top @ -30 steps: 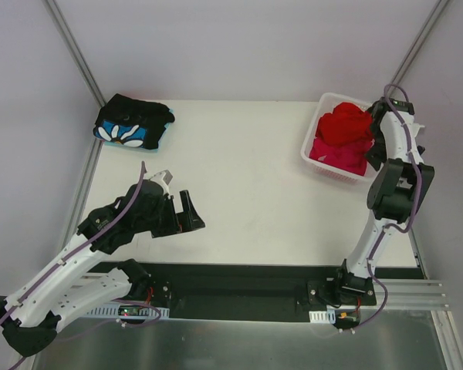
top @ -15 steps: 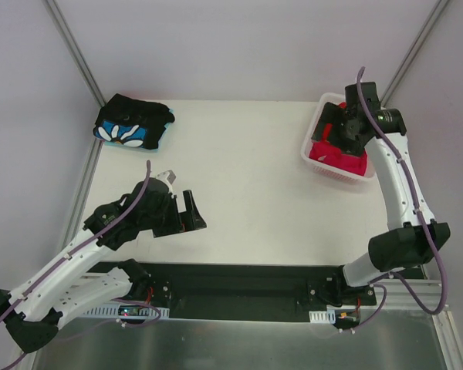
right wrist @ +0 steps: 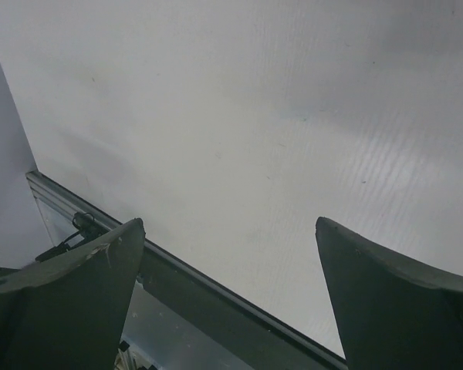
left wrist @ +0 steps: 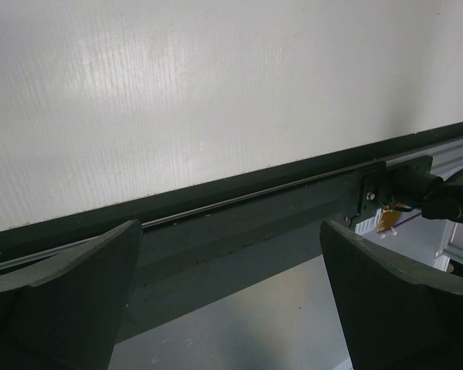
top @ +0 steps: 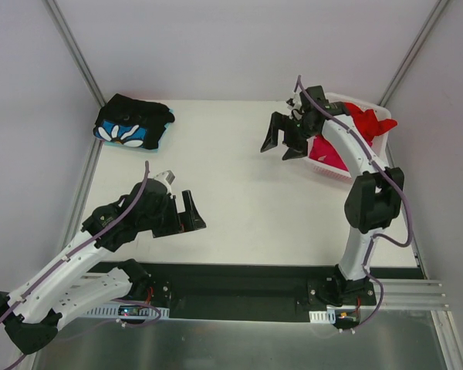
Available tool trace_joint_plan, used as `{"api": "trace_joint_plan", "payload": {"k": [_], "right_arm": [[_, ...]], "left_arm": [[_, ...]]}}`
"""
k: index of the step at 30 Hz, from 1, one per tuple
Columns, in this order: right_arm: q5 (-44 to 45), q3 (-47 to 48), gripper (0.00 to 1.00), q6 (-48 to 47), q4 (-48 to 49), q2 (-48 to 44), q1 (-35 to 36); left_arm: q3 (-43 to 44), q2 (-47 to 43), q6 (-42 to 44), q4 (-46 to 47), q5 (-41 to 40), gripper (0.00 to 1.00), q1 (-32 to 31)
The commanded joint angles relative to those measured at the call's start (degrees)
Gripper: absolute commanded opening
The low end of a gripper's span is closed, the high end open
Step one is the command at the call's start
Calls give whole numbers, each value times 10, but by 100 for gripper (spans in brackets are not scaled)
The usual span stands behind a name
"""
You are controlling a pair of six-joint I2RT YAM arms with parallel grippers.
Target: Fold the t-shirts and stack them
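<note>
The black t-shirt (top: 133,126) with the blue-and-white flower print lies folded at the table's far left corner. A red t-shirt (top: 368,122) sits bunched in the white basket (top: 333,173) at the far right, over a magenta-pink one (top: 329,151). Just left of the basket, my right gripper (top: 284,139) hangs open over bare table with nothing in it. My left gripper (top: 187,215) stands open and empty near the front left. The left wrist view shows my open left gripper (left wrist: 230,225) over the front rail. The right wrist view shows my open right gripper (right wrist: 230,222) over white table.
A black rail (top: 239,277) with the arm bases runs along the near edge. Metal frame posts (top: 76,54) rise at the back corners, with grey walls on both sides. The right arm's forearm crosses over the basket.
My right arm has swung from the basket's far right side across it to its left. The red t-shirt now spreads toward the basket's right rim. The left arm has barely moved.
</note>
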Motion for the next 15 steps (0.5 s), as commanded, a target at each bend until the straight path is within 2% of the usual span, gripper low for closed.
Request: {"api": "trace_joint_plan", "payload": {"k": [1,15], "right_arm": [[-55,42,96,-16,13,14,-1],[45,104,96,-53,-34,127,-3]], "left_arm": [[-1,-6,-10,5,9,99,-4],[-3,-17,-12,4,9,99,-4]]}}
